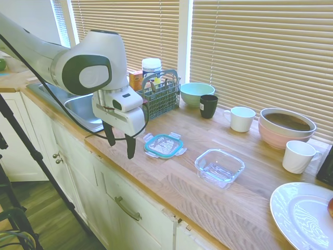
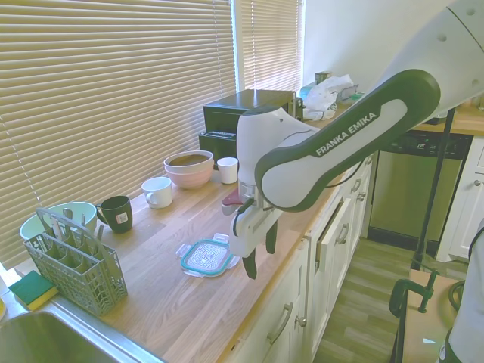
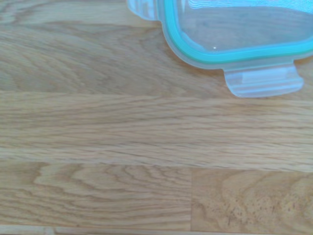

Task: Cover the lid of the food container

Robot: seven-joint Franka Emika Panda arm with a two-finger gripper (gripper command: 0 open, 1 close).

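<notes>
The white arm's gripper (image 1: 119, 146) hangs above the front edge of the wooden worktop (image 1: 171, 182), its two dark fingers (image 1: 130, 147) pointing down, spread apart and holding nothing. The lid (image 1: 164, 145) — clear plastic with a teal seal ring and snap flaps — lies flat on the wood just beyond the fingertips, offset towards the window side and not yet between them. The wrist view confirms the offset: only one corner and two flaps of the lid (image 3: 234, 39) show at the frame's margin, the rest being bare wood. The food container (image 1: 219, 166) sits open on the far side of the lid from the gripper, near it but apart. The coming move appears to call for a short shift over the lid — then a descent to grasp it.
</notes>
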